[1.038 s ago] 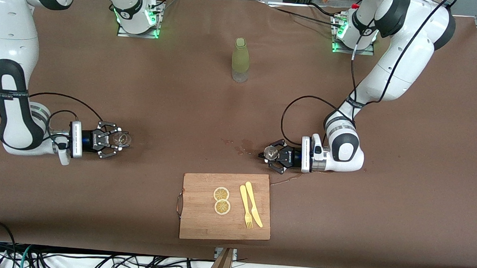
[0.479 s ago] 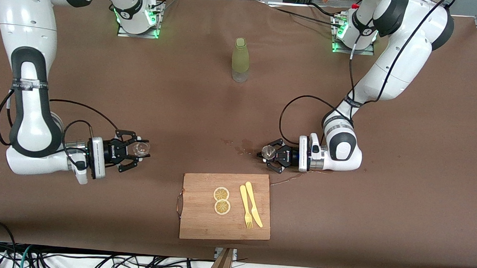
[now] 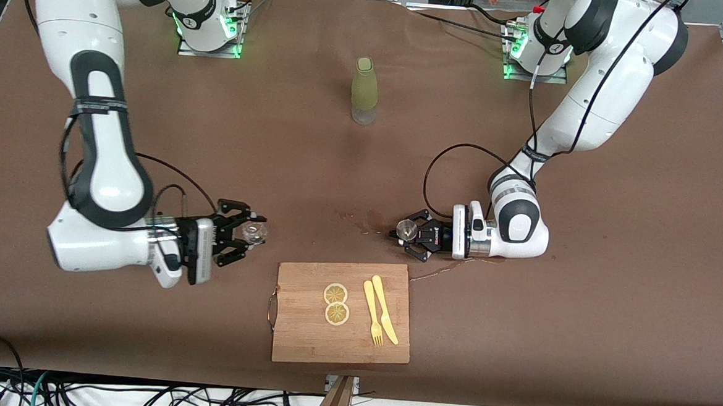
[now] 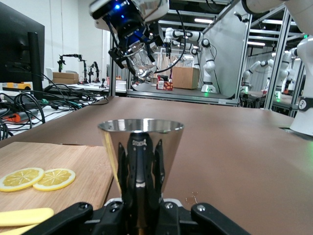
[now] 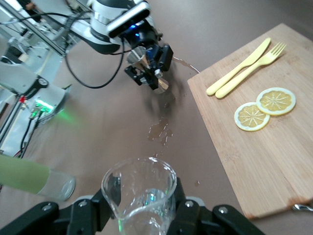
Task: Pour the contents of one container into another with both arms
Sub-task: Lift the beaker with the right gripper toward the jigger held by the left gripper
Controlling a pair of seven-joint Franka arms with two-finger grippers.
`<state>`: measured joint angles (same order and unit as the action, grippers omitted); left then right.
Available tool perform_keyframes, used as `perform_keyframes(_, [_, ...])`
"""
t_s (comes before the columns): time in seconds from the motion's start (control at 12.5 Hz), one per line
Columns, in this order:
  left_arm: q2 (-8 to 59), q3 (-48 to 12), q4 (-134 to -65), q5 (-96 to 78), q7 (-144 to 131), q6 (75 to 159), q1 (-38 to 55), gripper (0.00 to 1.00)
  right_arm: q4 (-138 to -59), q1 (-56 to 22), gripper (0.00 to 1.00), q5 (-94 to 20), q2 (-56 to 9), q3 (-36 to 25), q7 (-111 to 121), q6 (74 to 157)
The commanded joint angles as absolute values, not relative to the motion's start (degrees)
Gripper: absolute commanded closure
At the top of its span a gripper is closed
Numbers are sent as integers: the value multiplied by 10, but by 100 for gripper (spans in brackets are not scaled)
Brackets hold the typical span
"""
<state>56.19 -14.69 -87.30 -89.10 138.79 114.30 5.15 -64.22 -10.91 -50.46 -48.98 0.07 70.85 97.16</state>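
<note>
— Where are the containers?

— I see the right tool (image 3: pixel 250 234) at lower left of the front view, clenched on a clear glass beaker (image 3: pixel 252 230), held tilted. At centre right, the left tool (image 3: pixel 411 232) grips a shiny conical metal cup (image 3: pixel 406 229), mouth up, axis vertical.

— Anything near?

— A spill (image 3: pixel 366 222) on the brown counter (image 3: pixel 609 315), above the wooden cutting board (image 3: pixel 305 336).

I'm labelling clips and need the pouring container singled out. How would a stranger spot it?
Start at the wooden cutting board; toward the right arm's end of the table, the right gripper holds a clear glass beaker. The left gripper's cup is shiny metal.
</note>
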Motion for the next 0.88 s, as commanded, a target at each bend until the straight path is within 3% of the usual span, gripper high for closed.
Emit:
perform_keyframes(0.0, [521,-124,-913,-920,1403,1146,76,100,-623,-144,99,-475,-493,-4,648,998])
perform_keyframes(0.8, [495,-91,-945,-1066,1403,1253,210,100,-598,-264,98,-306,-492,-5,414,1074])
